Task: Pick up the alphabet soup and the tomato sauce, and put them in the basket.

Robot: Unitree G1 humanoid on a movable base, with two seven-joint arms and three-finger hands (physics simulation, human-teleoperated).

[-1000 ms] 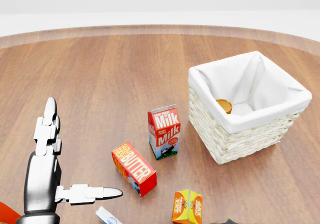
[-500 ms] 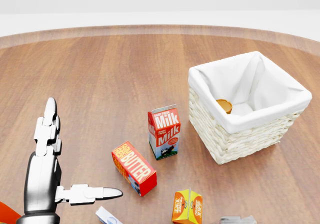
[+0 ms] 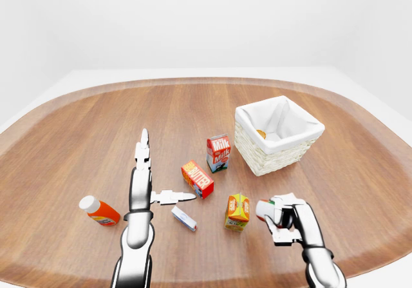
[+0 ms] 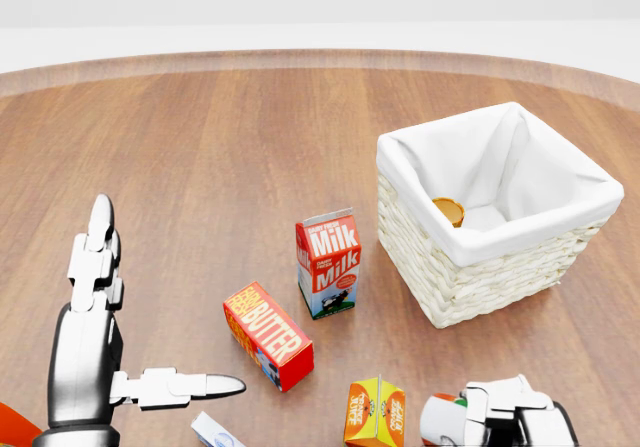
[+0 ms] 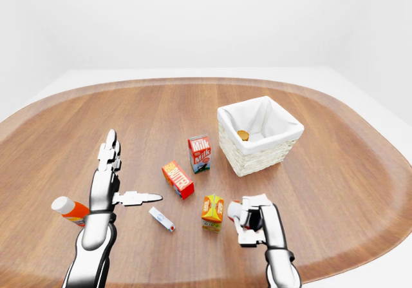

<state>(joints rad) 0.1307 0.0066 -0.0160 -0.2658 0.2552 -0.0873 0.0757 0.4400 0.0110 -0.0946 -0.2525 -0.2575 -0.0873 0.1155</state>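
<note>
Your right hand (image 3: 286, 218) has its silver fingers wrapped tight around a small round can with a white end and a red and green label (image 3: 264, 209). The can lies on its side, with its white end pointing to the left of the left-eye view. It sits just right of the orange juice carton (image 3: 237, 211).

Your left hand (image 3: 143, 183) has its fingers held straight and close together, with the thumb out to the side, holding nothing.

Farther up, the white woven basket with a cloth lining (image 4: 497, 219) holds one can with an orange-brown top (image 4: 449, 210).

Milk carton (image 4: 328, 263) left of basket (image 4: 470, 285).
</note>
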